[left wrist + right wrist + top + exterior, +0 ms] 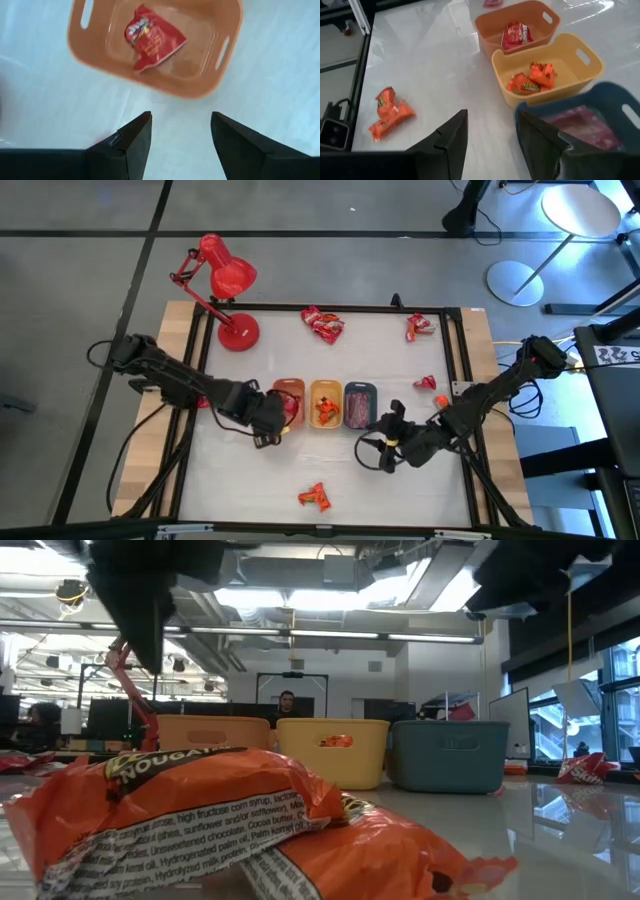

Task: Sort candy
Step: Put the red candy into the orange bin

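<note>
Three oblong trays stand side by side in a row near the table's middle: the orange tray (289, 389), the yellow tray (325, 387) and the grey tray (360, 389), each with its long axis running across the row.

The orange tray holds one red candy (152, 42), lying flat. The yellow tray holds a few orange-red candies (531, 80). The grey tray holds pink candy (580, 122).

Loose candy: a pair of orange candies (315, 497) lies well in front of the yellow tray, on the operator's side, their long axes at a wide angle to each other and set obliquely to the tray row. A red cluster (324, 325) lies behind the trays, near the red desk lamp (225, 275). More red pieces (420, 326) lie toward the table's far right corner, and two small pieces (431, 387) lie right of the grey tray.

The left gripper (272, 430) hangs just in front of the orange tray, fingers apart, empty. The right gripper (375, 452) hangs in front of the grey tray, fingers apart, empty.
</note>
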Controlling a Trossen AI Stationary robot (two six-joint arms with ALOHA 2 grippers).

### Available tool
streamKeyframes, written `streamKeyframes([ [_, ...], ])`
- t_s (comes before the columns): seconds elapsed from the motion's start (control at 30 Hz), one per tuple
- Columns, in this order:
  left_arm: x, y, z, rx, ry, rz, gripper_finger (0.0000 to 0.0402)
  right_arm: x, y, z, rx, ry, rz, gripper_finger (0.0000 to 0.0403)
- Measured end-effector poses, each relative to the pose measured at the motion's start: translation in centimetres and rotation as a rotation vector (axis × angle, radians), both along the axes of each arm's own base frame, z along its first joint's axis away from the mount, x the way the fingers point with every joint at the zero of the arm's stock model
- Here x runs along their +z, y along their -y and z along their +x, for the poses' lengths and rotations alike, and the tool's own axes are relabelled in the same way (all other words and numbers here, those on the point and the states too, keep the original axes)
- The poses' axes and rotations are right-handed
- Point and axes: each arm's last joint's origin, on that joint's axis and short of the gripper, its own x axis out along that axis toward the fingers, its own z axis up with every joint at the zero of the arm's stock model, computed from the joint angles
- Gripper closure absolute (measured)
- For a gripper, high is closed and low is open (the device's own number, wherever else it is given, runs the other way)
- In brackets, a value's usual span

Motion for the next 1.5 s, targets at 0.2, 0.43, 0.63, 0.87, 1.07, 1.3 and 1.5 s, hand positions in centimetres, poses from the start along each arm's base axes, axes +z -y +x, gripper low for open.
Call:
streamKeyframes([
  [0.2, 0.7, 1.6, -1.7, -0.012, 0.013, 0.058, 0.0208, 0.5, 1.0, 0.9, -0.020, -0.001, 0.032, 0.0237],
  [0.43, 1.4, 2.2, -3.3, 0.000, 0.016, 0.067, 0.0208, 0.5, 2.1, 1.5, -0.010, -0.023, 0.019, 0.0237],
  [0.63, 1.7, 1.7, -4.6, 0.076, -0.055, 0.107, 0.0208, 0.4, 2.6, 1.8, 0.008, -0.036, 0.016, 0.0237],
  [0.87, 1.8, 1.3, -5.6, 0.137, -0.111, 0.172, 0.0208, 0.4, 2.8, 1.9, 0.018, -0.038, -0.007, 0.0237],
  [1.07, 1.8, 1.8, -5.9, 0.099, -0.115, 0.178, 0.0208, 0.4, 2.8, 1.9, 0.018, -0.038, -0.006, 0.0237],
  [1.3, 1.8, 1.7, -6.2, 0.092, -0.146, 0.198, 0.0208, 0.4, 2.7, 1.9, 0.019, -0.037, -0.005, 0.0237],
  [1.5, 1.0, 0.6, -8.0, 0.128, -0.133, 0.192, 0.0208, 0.4, 2.7, 1.9, 0.018, -0.038, -0.004, 0.0237],
])
